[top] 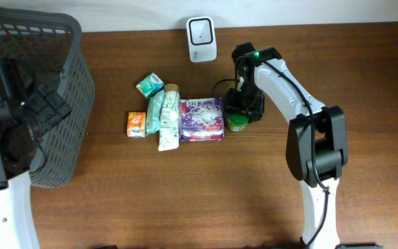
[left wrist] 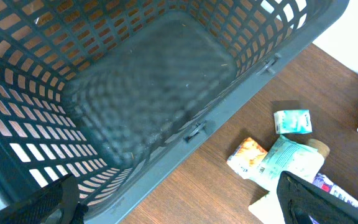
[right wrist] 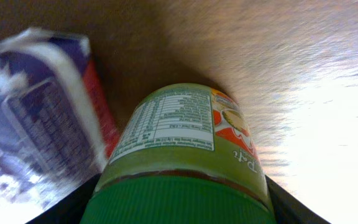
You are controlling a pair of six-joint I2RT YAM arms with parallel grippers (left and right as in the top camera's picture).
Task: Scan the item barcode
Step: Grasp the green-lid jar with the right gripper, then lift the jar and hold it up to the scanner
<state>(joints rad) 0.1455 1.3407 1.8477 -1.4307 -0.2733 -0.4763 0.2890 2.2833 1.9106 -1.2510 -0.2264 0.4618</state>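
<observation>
Scan barely begun: the right claw (right wrist: 178,211) straddles the green-lidded glass jar (top: 238,124), which stands on the brown wooden worktop (top: 185,194).
Lifting it to the white boxy scanner (top: 202,30) remains. I cannot tell whether the claw grips the jar. The left claw (left wrist: 185,202) gapes wide over the dark grey lattice basket (top: 61,83). Count: one jar, one scanner, one basket, five other grocery packs (top: 201,119).

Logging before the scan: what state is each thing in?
Jar: upright, closed.
Right fingers: either side of it, grip unclear.
Basket: empty.
Left fingers: wide open above it.
Purple pack: lying flat.
Tube: lying flat.
</observation>
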